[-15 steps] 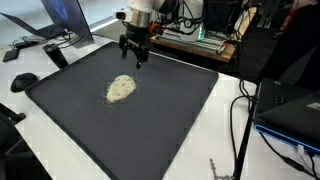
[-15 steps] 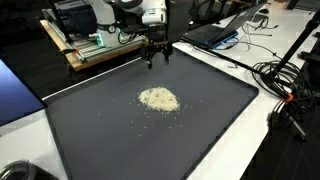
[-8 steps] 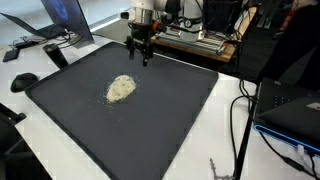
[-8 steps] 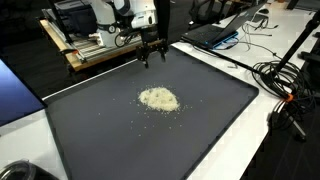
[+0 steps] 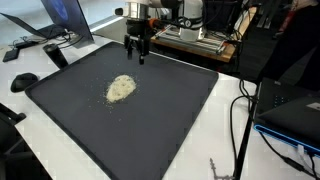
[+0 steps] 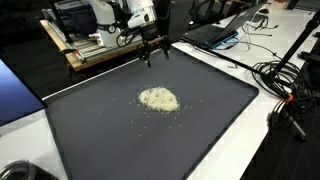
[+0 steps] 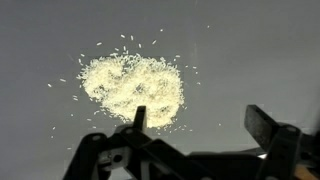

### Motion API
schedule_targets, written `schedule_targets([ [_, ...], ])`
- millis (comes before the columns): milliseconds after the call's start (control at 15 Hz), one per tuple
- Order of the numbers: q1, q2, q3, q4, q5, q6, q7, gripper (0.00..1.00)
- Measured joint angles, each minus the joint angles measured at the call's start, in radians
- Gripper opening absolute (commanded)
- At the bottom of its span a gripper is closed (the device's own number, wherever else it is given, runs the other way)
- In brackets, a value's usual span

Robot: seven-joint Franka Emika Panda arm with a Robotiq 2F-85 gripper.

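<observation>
1. Two fingers (image 7: 139,118) of the jaws show in the wrist view. They are spread wide apart and nothing is held between them.
2. The jaws hang off the end of the arm (image 5: 141,14), pointing down. In both exterior views they hover above the far edge of the dark mat (image 5: 170,120) without touching it.
3. One pile of pale grains (image 5: 121,88) lies on the mat, nearer its middle and well apart from the jaws. In the wrist view the grain pile (image 7: 130,88) sits ahead of the fingertips.
4. The pile is a flat, loose oval. In the wrist view its long axis runs across the frame, and stray grains are scattered round its rim. In an exterior view (image 6: 159,99) it is also wider than it is deep, and neither end is pointed.
5. The mat covers most of the white tabletop (image 5: 226,140), which shows as a bare strip along its edge.
6. Beyond the mat, a laptop (image 5: 62,18) and a mouse (image 5: 24,81) sit at one side. Black cables (image 5: 240,112) trail across the tabletop at the other.
</observation>
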Motion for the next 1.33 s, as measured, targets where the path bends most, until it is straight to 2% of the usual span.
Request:
schedule_targets([
  [133, -0.103, 0.006, 0.076, 0.039, 0.076, -0.061, -0.075, 1.00],
  [333, -0.231, 0.013, 0.138, 0.104, 0.190, -0.186, -0.208, 1.00],
  [533, -0.326, 0.016, 0.155, 0.161, 0.275, -0.320, -0.334, 1.00],
  [667, -0.373, 0.016, 0.152, 0.191, 0.287, -0.406, -0.383, 1.00],
  [800, -0.323, 0.016, 0.059, 0.223, 0.309, -0.488, -0.434, 1.00],
  [1133, -0.087, 0.048, -0.233, 0.319, 0.313, -0.647, -0.482, 1.00],
  [1333, 0.037, 0.098, -0.357, 0.399, 0.303, -0.721, -0.482, 1.00],
])
